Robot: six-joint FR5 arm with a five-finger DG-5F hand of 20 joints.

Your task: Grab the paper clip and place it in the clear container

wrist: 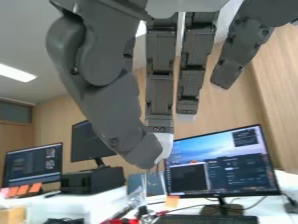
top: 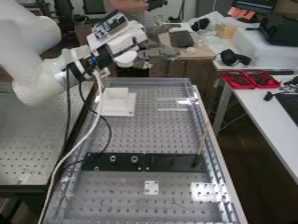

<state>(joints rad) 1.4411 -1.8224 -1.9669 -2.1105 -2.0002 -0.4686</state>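
The hand (top: 154, 54) is raised beyond the bench's far end, level with the arm's wrist and pointing right in the high view. In the wrist view the hand (wrist: 110, 107) has long straight fingers, and its thumb overlaps one light fingertip; it is nearly closed. Low in the high view, a thin bent line (top: 178, 204) lies on the perforated bench; I cannot tell whether it is the paper clip. A pale square patch (top: 207, 192) beside it could be the clear container or glare.
Black plates (top: 176, 162) cross the bench, with a brown stick (top: 202, 142) rising at their right end. Farther off stands a white block (top: 118, 103). Nearer is a small white plate (top: 151, 187). Cables hang along the left side. Red trays (top: 249, 80) rest on the side table.
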